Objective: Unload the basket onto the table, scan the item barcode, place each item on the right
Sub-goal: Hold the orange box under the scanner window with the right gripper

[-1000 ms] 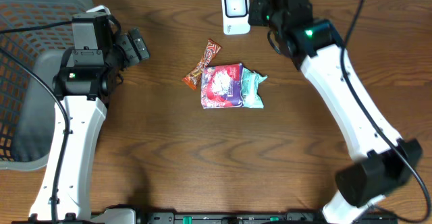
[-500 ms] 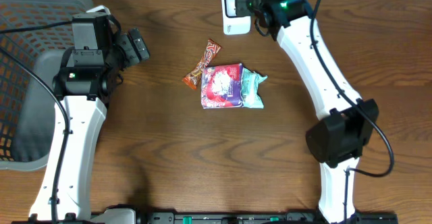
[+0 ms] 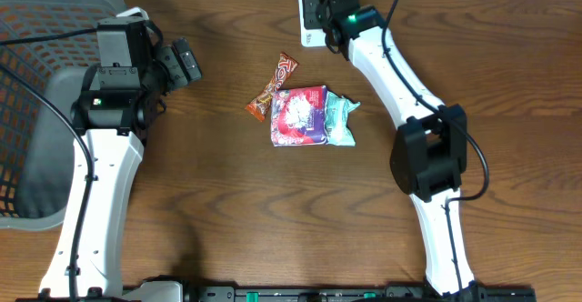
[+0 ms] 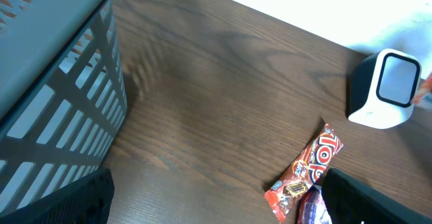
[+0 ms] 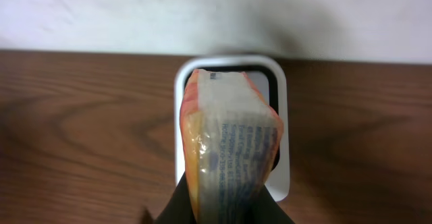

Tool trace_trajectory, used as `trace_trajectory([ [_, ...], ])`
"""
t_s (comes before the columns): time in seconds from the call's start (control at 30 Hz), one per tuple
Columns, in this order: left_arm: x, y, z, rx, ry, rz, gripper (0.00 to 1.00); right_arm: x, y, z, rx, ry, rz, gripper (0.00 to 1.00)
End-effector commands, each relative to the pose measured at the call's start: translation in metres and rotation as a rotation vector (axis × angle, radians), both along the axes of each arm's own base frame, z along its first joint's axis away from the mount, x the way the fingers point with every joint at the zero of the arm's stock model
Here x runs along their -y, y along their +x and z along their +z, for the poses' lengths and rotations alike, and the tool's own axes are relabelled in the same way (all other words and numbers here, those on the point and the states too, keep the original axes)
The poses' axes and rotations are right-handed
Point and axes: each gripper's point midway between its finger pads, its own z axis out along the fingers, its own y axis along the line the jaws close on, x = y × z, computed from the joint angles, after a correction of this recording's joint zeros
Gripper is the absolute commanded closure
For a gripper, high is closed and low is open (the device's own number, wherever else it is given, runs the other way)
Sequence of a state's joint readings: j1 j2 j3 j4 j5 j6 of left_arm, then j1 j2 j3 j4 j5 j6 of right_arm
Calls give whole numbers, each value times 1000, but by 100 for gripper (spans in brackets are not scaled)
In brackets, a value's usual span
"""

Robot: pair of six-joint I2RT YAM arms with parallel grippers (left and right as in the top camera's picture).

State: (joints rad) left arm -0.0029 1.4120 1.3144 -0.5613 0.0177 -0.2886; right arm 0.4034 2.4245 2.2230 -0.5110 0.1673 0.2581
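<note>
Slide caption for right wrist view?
An orange packet held edge-on before the white scanner, wood table beneath.

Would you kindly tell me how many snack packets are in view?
4. A candy bar, a red-purple packet and a teal packet lie mid-table; an orange packet is in the right gripper at the scanner. More could hide beneath them.

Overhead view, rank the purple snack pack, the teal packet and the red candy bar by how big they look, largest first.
1. purple snack pack, clearly largest.
2 and 3. teal packet and red candy bar: too close to rank; the bar is longer but thinner, the packet shorter and wider.
</note>
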Motion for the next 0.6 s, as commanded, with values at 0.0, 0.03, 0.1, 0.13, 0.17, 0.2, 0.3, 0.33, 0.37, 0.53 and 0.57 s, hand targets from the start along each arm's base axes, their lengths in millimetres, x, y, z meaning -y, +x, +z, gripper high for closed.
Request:
trace_trajectory([
  [0.0,0,2,3,7,-2,5,2,7,6,16,53,-38,-43,99],
  [0.03,0,2,3,7,-2,5,2,9,7,17,59,-41,-49,99],
  [0.1,0,2,3,7,-2,5,2,8,9,20,72,-36,-51,99],
  [0.13,0,2,3,7,-2,5,2,8,10,22,81,-32,-51,99],
  [0.17,0,2,3,7,-2,5,2,8,11,22,84,-31,-53,99],
  [0.2,0,2,3,7,-2,5,2,8,12,22,87,-29,-54,99],
  [0.3,0,2,3,7,-2,5,2,8,13,21,91,-27,-54,99],
  [0.33,0,2,3,7,-2,5,2,8,13,21,91,-26,-55,99],
  [0.37,0,2,3,7,-2,5,2,8,13,21,91,-27,-54,99],
  [0.53,0,2,3,7,-2,5,2,11,12,18,77,-33,-58,99],
  [0.57,0,2,3,7,-2,5,2,12,12,18,73,-35,-59,99],
])
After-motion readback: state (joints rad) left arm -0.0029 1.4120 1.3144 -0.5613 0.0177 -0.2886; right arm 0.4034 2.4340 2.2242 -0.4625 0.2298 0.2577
